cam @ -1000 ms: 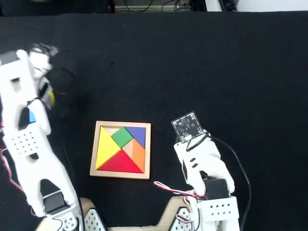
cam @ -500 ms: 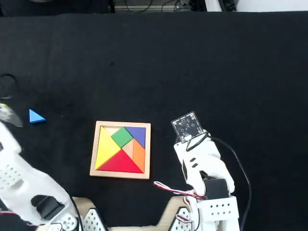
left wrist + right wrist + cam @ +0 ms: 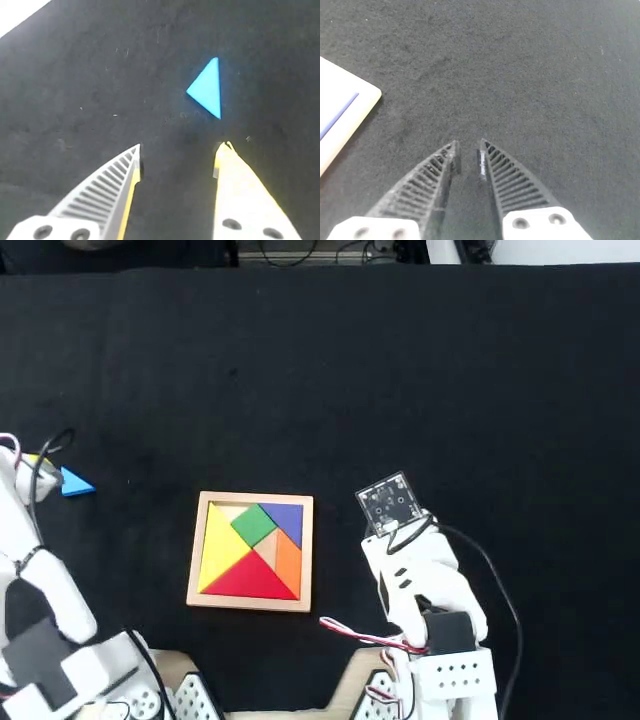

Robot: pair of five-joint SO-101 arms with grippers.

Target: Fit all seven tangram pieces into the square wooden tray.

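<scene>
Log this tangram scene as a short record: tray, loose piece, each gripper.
tray: on the cloth, with coloured pieces fitted in it
loose piece: blue triangle, flat on the cloth, left of the tray and apart from it
left gripper: open, empty, just short of the triangle
right gripper: jaws close together, empty, over the cloth near a tray corner
task: triangle not yet in the tray
</scene>
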